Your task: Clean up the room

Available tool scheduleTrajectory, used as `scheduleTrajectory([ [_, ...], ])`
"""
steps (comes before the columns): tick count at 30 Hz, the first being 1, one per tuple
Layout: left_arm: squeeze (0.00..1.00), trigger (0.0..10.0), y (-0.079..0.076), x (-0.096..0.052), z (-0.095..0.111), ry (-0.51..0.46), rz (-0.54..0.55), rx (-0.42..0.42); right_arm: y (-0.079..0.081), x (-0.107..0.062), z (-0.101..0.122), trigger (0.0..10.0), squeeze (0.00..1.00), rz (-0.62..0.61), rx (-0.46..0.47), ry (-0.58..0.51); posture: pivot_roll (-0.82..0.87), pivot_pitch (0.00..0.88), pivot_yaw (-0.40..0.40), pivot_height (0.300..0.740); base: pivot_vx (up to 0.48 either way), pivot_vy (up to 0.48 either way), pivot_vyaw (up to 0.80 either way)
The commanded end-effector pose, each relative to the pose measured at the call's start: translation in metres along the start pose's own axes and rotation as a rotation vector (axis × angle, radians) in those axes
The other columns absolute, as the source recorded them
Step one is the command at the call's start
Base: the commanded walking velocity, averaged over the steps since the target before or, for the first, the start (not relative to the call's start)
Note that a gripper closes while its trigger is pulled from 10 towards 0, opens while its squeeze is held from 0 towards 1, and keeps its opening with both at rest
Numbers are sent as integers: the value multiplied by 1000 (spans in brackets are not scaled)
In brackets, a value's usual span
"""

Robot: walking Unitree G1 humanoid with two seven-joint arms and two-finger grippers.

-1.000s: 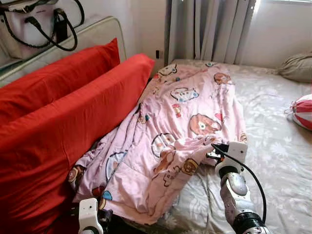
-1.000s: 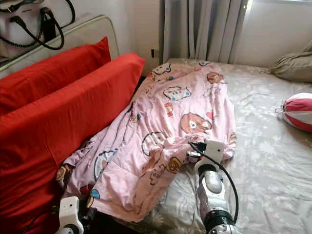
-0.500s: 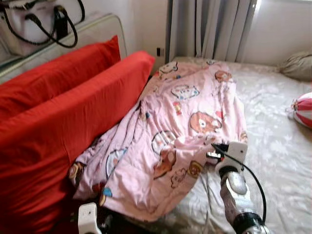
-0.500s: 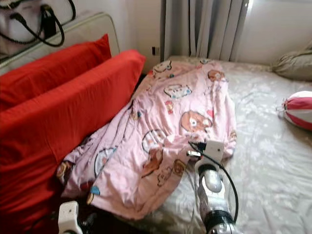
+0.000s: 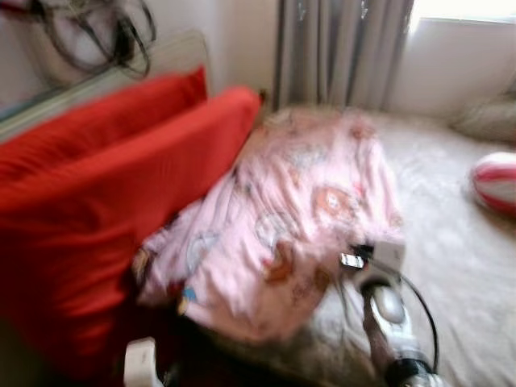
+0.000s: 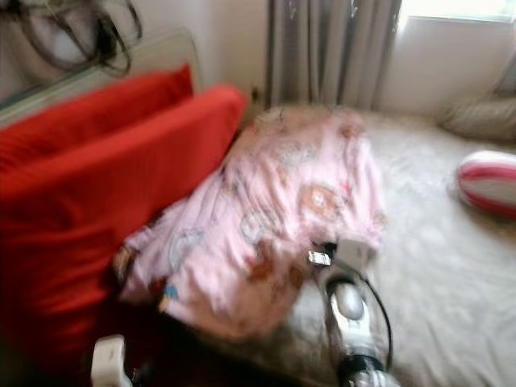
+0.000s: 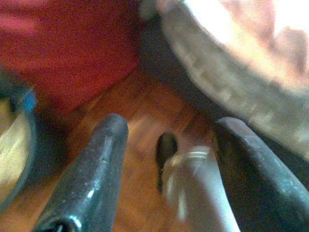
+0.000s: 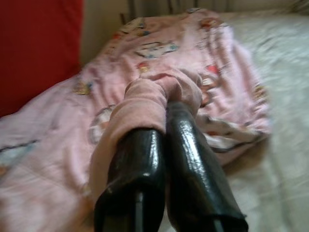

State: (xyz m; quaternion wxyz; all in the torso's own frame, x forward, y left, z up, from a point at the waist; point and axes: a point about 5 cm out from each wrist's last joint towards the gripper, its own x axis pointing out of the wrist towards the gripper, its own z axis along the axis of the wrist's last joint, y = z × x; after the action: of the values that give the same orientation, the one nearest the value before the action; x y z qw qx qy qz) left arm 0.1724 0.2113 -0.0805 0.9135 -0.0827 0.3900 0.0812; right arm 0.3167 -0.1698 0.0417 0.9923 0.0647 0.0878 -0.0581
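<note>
Right gripper (image 8: pixel 166 104) pinched closed on a fold of the pink blanket (image 5: pixel 298 201); soft, light, bunches easily; best taken by the near edge; left gripper (image 7: pixel 166 150) open, near the bed's edge.

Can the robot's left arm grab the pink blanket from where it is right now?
Probably not yet. The left gripper hangs low by the bed's edge, fingers open over the wooden floor, while the pink blanket lies up on the bed, already pinched by the right gripper.
</note>
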Motion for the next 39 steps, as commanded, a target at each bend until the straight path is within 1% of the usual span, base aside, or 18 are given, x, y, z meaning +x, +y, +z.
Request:
scheduleTrajectory([
  [1, 0, 10000, 3, 1, 2, 6, 4, 16, -9, 1, 3, 10000, 0, -59, -16, -16, 75, 0, 22, 740, -311, 0, 0],
  [4, 0, 10000, 3, 1, 2, 7, 4, 16, -13, 0, 4, 10000, 0, -90, -16, -20, 76, 0, 22, 740, -314, 0, 0],
  [12, 0, 10000, 4, 1, 2, 8, 4, 17, -34, -2, 14, 10000, 0, -246, -22, -98, 76, 0, 24, 740, -315, 0, 0],
  [16, 0, 10000, 4, 0, 2, 10, 4, 21, -38, -3, 14, 10000, 0, -271, -31, -104, 73, 0, 25, 740, -310, 0, 0],
  [19, 0, 10000, 6, 0, 2, 8, 9, 19, -39, -4, 12, 10000, 0, -275, -40, -95, 73, 0, 25, 740, 0, 0, 0],
  [22, 0, 10000, 7, 0, 1, 12, 8, 21, -45, -8, 5, 10000, 0, -322, -53, -67, 73, 0, 24, 740, 0, 0, 0],
  [24, 0, 10000, 7, -1, 1, 13, 8, 22, -45, -9, 2, 10000, 0, -319, -43, -45, 73, 0, 24, 740, 0, 0, 0],
  [25, 0, 10000, 9, -1, 0, 15, 9, 23, -45, -9, -2, 10000, 0, -309, -49, -15, 71, 0, 23, 740, 0, 0, 0],
  [27, 0, 10000, 10, -1, 0, 16, 9, 23, -45, -10, -4, 10000, 0, -307, -56, -2, 71, 0, 23, 740, 0, 0, 0],
  [29, 0, 10000, 13, -3, -2, 21, 12, 24, -46, -12, -11, 10000, 0, -307, -84, 34, 72, 0, 22, 740, 0, 0, 0],
  [33, 0, 10000, 15, -3, -3, 26, 8, 33, -52, -15, -19, 10000, 0, -354, -98, 94, 70, 0, 22, 740, 0, 0, 0],
  [34, 0, 10000, 15, -3, -3, 26, 8, 33, -52, -15, -19, 10000, 0, -354, -98, 94, 70, 0, 22, 740, 0, 0, 0],
  [35, 0, 10000, 15, -4, -3, 28, 7, 35, -54, -16, -21, 10000, 0, -369, -107, 116, 70, 0, 22, 740, 0, 0, 0],
  [37, 0, 10000, 16, -4, -5, 31, 6, 37, -58, -19, -31, 10000, 0, -382, -135, 201, 69, 0, 20, 740, 0, 0, 0],
  [38, 0, 10000, 16, -4, -5, 31, 6, 37, -58, -19, -31, 10000, 0, -382, -135, 201, 69, 0, 20, 740, 0, 0, 0],
  [39, 0, 10000, 16, -4, -5, 31, 6, 38, -60, -21, -35, 10000, 0, -385, -136, 226, 69, 0, 20, 740, 0, 0, 0],
])
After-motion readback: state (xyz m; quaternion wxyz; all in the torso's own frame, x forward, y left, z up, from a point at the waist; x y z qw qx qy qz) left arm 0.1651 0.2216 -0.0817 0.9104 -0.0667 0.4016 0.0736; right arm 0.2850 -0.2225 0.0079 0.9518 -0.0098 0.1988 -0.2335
